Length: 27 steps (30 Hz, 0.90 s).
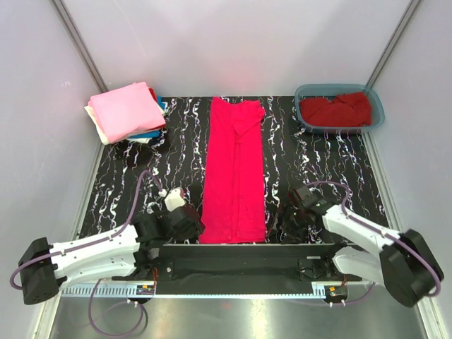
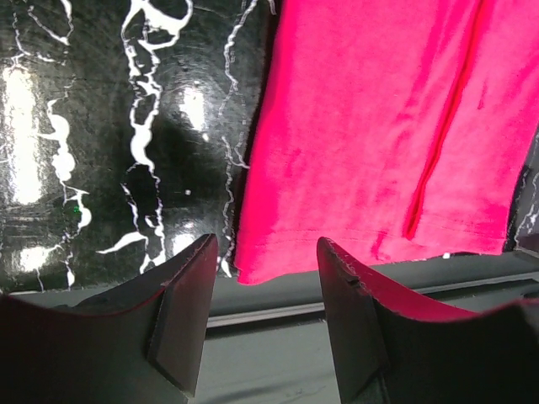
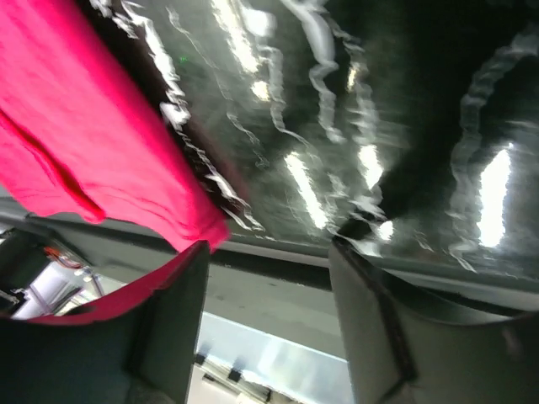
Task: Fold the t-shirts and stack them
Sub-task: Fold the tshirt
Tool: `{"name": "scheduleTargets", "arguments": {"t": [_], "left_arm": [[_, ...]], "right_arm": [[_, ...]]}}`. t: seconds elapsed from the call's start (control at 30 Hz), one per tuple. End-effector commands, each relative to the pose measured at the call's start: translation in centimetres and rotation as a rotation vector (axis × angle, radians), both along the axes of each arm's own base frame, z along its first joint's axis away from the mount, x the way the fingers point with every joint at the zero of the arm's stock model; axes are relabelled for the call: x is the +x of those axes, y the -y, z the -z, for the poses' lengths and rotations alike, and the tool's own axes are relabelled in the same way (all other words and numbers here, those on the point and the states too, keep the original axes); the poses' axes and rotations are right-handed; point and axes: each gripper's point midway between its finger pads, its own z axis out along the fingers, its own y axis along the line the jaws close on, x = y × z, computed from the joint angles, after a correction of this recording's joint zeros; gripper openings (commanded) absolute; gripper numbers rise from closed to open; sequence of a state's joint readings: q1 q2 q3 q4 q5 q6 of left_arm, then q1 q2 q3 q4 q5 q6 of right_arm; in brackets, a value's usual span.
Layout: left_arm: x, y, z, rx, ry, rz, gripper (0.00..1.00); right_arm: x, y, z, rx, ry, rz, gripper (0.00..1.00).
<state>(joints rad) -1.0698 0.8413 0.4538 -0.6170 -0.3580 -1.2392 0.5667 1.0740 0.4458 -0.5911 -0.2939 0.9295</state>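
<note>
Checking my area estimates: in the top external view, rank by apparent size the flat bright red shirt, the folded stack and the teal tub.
1. bright red shirt, clearly the largest.
2. folded stack and teal tub: they look about alike, so I leave them unranked.

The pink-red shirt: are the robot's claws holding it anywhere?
No. The left gripper and right gripper are both open by the shirt's near corners, holding nothing.

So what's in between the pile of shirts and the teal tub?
The bright pinkish-red t-shirt lies there, bare table on both sides, seen from the top camera.
</note>
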Motion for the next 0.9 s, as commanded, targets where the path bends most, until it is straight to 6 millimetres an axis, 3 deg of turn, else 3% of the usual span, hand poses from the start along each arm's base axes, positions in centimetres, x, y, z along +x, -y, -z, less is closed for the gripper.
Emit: {"name": "scheduleTargets", "arguments": {"t": [0.0,0.37,0.77,0.87], "left_arm": [[0.6,0.6,-0.2,-0.067,0.011,-0.023,0.55],[0.8,0.7,1.0,-0.052,-0.018,-0.021,0.54],[0.1,1.2,2.0,-0.052,-0.083,-0.018,0.48],[-0.5,1.4,2.4,-0.059,-0.122,-0.015,0.44]], "right_arm": [[2.3,-1.7,0.4,0.024,0.059,0.015,0.65],[3.2,-3.2,0.4,-0.004,0.06,-0.06,0.57],[2.4,-3.8,0.4,-0.005,0.058,-0.105,0.04],[2.4,-3.8,0.4,-0.003,0.06,-0.105,0.02]]}}
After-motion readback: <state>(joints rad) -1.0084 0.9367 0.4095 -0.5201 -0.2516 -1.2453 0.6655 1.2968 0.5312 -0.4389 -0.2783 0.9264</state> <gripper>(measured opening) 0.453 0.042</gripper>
